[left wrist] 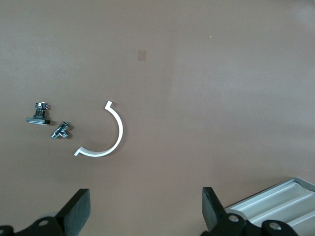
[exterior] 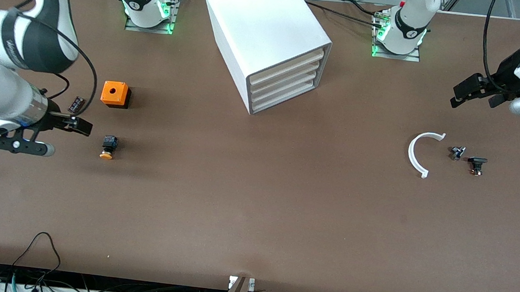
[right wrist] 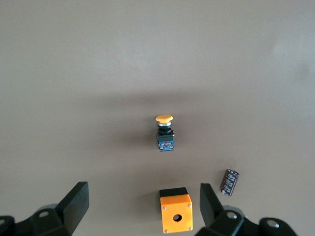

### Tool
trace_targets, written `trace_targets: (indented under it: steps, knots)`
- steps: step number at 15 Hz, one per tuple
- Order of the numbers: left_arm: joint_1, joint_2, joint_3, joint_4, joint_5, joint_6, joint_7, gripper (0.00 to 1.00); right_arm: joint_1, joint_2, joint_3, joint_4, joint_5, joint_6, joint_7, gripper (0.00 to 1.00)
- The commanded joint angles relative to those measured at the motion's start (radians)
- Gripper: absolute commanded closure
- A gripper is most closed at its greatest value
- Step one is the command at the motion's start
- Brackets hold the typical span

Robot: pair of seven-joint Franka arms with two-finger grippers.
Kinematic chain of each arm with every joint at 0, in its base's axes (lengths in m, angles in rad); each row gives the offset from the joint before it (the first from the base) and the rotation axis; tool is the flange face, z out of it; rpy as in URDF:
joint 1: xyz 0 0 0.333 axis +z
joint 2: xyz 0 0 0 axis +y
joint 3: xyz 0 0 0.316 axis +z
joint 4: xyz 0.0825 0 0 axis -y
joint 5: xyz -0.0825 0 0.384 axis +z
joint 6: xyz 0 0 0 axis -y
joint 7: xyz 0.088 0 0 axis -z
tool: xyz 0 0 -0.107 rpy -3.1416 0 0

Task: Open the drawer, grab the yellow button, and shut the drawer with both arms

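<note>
Counted on the brown table (exterior: 254, 211): one big white box cabinet (exterior: 261, 28) with four shallow white tray drawers, all pushed in flush, the topmost drawer (exterior: 286, 66) among them; one tiny push button (exterior: 108, 145), black blocky body with round orange mushroom cap; one larger orange cube with a hole in its top (exterior: 115, 93); one small dark ribbed cylinder (exterior: 77, 104); one white plastic half-ring (exterior: 419, 153); two small black-and-metal parts (exterior: 457, 152), (exterior: 477, 165) just beside each other.

Button lies on its side on the bare table toward the right arm's end, outside the cabinet, nearer the front camera than the orange cube, cap pointing toward that camera; touched by nothing; right wrist view shows it alone (right wrist: 165, 132), cube (right wrist: 175, 212) and ribbed cylinder (right wrist: 230, 182) close by.

Two white arms. Right gripper (exterior: 78, 124) in the air over the table beside the button, near the ribbed cylinder; fingers (right wrist: 76, 201) spread wide, holding nothing, touching nothing.

Left gripper (exterior: 474, 92) in the air over the left arm's end of the table, above the half-ring and the two small parts; fingers (left wrist: 78, 209) spread wide, empty; left wrist view shows half-ring (left wrist: 106, 132) and both small parts (left wrist: 39, 114), (left wrist: 61, 130) below it, cabinet drawers at the corner (left wrist: 280, 204).
</note>
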Motion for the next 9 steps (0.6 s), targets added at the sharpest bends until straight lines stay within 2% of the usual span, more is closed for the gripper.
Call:
trace_targets:
  steps: [1,4,9]
  knots:
    - [0.000,0.033,-0.002,0.046,0.025,-0.040,0.026,0.00,-0.004,0.025,-0.001,0.156,0.009,-0.098,0.010,0.00]
    - [-0.010,0.042,0.002,0.066,0.071,-0.040,0.029,0.00,-0.038,-0.017,-0.015,0.158,0.015,-0.150,0.019,0.00]
    - [-0.009,0.043,-0.004,0.087,0.089,-0.101,0.101,0.00,-0.131,-0.095,-0.010,0.055,0.015,-0.132,0.013,0.00]
